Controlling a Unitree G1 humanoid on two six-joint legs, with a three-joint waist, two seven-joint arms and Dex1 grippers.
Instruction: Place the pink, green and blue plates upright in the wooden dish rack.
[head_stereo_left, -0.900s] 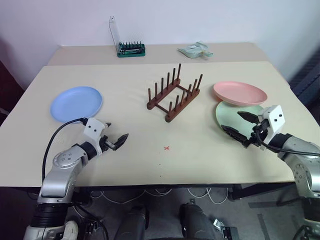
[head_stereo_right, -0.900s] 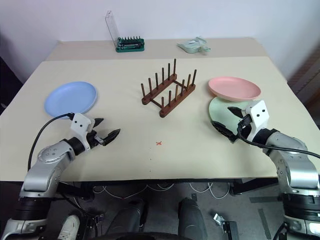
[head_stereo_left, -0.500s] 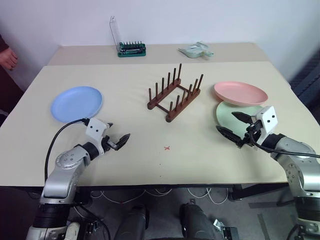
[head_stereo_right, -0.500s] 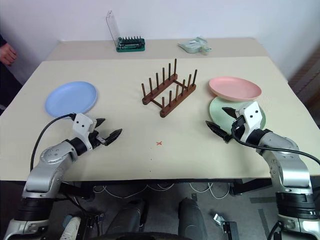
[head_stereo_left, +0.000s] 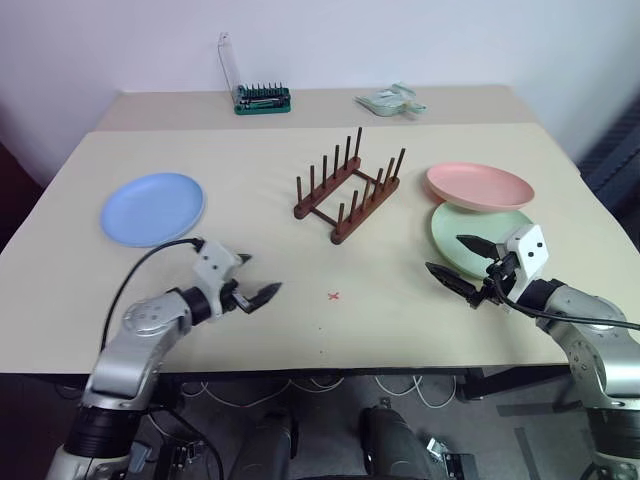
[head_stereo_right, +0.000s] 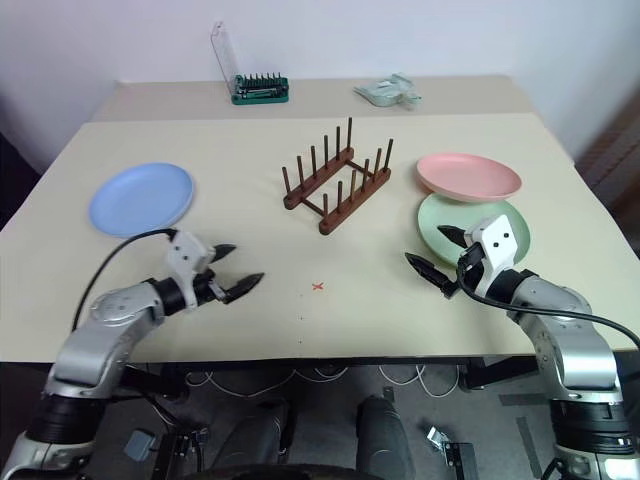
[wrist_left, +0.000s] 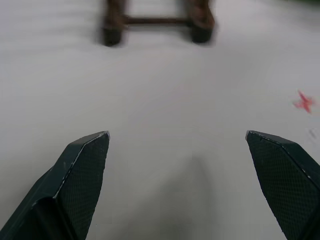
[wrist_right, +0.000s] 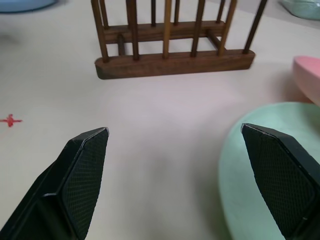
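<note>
The blue plate (head_stereo_left: 152, 208) lies flat at the table's left. At the right, the pink plate (head_stereo_left: 480, 186) rests with its near rim over the far rim of the green plate (head_stereo_left: 497, 228). The wooden dish rack (head_stereo_left: 348, 190) stands empty in the middle, also seen in the right wrist view (wrist_right: 175, 45). My left gripper (head_stereo_left: 258, 277) hovers open over bare table, nearer and right of the blue plate. My right gripper (head_stereo_left: 455, 258) is open at the green plate's near left edge, holding nothing; one fingertip is above the plate, the other over the table.
A red cross mark (head_stereo_left: 334, 296) sits on the table (head_stereo_left: 260, 150) between the grippers. On a second table behind stand a green bit set (head_stereo_left: 262, 97) with a clear lid and a pale green object (head_stereo_left: 390, 100).
My left gripper has moved right, toward the table's middle. My right gripper has shifted left and nearer, to the green plate's edge. A person's hand at the left edge is gone.
</note>
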